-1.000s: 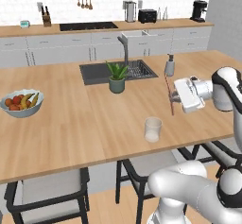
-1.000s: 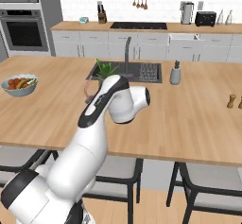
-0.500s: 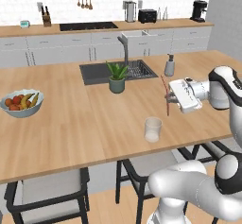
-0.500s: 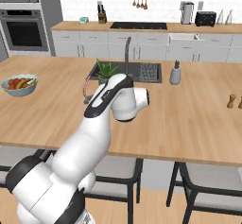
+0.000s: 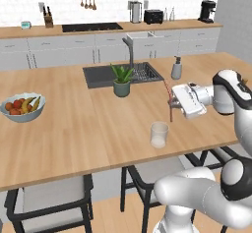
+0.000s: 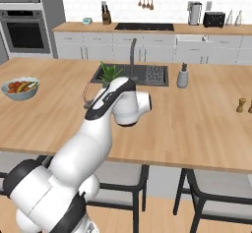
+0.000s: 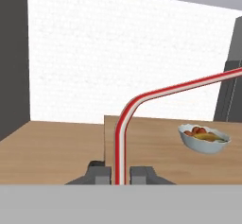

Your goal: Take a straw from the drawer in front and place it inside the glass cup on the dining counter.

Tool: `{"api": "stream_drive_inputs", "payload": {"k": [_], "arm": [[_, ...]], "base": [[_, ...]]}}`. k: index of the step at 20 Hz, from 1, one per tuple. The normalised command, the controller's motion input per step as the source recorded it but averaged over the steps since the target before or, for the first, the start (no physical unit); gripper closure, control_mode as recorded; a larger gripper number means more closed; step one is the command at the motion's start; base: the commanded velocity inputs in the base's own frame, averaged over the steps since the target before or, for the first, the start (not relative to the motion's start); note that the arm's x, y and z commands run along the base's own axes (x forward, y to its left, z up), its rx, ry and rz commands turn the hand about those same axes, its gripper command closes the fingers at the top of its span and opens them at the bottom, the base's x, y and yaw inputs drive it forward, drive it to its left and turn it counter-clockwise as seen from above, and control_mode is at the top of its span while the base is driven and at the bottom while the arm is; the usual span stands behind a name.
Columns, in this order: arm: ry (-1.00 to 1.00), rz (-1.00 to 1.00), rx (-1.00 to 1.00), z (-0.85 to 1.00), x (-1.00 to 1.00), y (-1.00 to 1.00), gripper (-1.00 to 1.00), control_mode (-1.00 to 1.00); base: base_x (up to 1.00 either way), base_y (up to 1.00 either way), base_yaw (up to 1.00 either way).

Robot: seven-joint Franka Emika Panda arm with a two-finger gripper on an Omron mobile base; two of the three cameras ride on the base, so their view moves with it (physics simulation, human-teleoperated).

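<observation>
We see end effector (image 5: 172, 102) clamped on thin red-pink straw (image 5: 170, 104), bent top visible, above light-wood bench (image 5: 98, 124). Clear straight-sided glass cup (image 5: 159, 134) stands near, lower left of straw.

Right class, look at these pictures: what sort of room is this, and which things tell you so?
A home kitchen, rendered rather than real. The clues: a sink with a tap set in the wooden dining counter, a wall oven, and a fruit bowl.
</observation>
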Motion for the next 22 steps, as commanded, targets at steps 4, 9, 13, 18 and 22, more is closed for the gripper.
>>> {"api": "stream_drive_inputs", "payload": {"k": [4, 9, 13, 18, 22], "arm": [[0.00, 0.00, 0.01, -0.14, -0.13, 0.02, 1.00, -1.00], [0.00, 0.00, 0.01, -0.10, -0.16, 0.00, 1.00, -1.00], [0.00, 0.00, 0.00, -0.16, -0.01, 0.00, 1.00, -1.00], [0.00, 0.00, 0.03, -0.22, 0.24, -0.07, 1.00, -1.00], [0.01, 0.00, 0.04, -0.18, 0.25, -0.11, 1.00, -1.00]], "base": [[0.00, 0.00, 0.00], [0.00, 0.00, 0.00], [0.00, 0.00, 0.00], [0.00, 0.00, 0.00], [0.00, 0.00, 0.00]]}}
